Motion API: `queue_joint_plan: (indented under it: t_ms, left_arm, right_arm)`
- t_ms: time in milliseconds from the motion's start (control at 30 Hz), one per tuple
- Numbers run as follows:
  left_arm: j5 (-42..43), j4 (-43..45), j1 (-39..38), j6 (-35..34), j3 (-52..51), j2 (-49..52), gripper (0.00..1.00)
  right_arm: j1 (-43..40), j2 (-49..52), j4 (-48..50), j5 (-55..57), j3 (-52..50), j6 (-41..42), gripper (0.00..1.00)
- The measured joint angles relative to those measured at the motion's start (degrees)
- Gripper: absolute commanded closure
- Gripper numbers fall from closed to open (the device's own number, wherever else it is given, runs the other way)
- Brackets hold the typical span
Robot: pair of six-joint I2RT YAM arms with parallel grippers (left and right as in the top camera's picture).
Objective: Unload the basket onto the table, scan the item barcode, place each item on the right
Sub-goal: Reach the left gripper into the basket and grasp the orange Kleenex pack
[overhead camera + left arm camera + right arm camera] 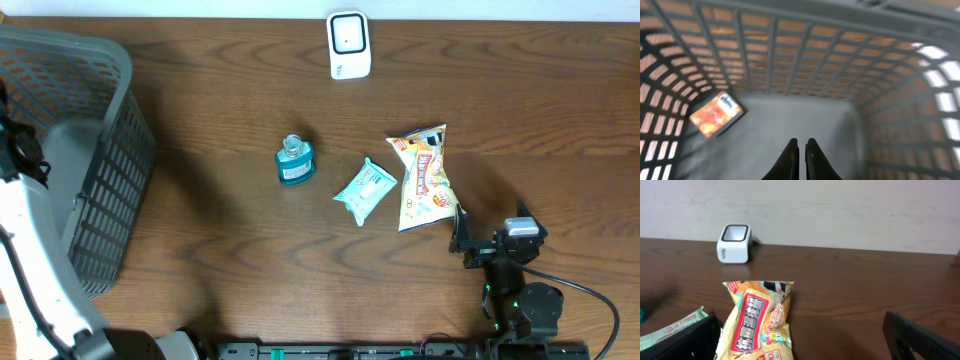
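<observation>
A white barcode scanner [349, 45] stands at the table's far edge and also shows far off in the right wrist view [733, 243]. A yellow snack bag [425, 178] lies right of centre. My right gripper [459, 234] sits just right of the bag's near end, open wide and holding nothing. In the right wrist view the snack bag [757, 325] lies between the fingers, close to the left one [687, 342]. My left gripper [802, 150] is shut and empty, above the grey basket [805, 120]. An orange packet [716, 114] lies on the basket floor.
A teal bottle [295, 160] and a light green wipes pack [365, 190] lie mid-table, left of the snack bag. The grey mesh basket [100, 180] fills the left edge, with my white left arm [30, 240] reaching over it. Dark wood table [220, 250] elsewhere.
</observation>
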Motion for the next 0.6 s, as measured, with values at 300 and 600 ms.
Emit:
queue_joint_plan:
  t_ms: [300, 600]
  left_arm:
    - [0.0, -7.1, 4.1, -7.3, 0.0, 9.5, 0.48]
    - [0.0, -8.0, 4.8, -9.9, -0.3, 15.0, 0.37]
  right_arm:
    - [0.0, 0.0, 0.0, 0.0, 0.0, 0.0, 0.01]
    - [0.0, 0.0, 0.0, 0.0, 0.0, 0.0, 0.01]
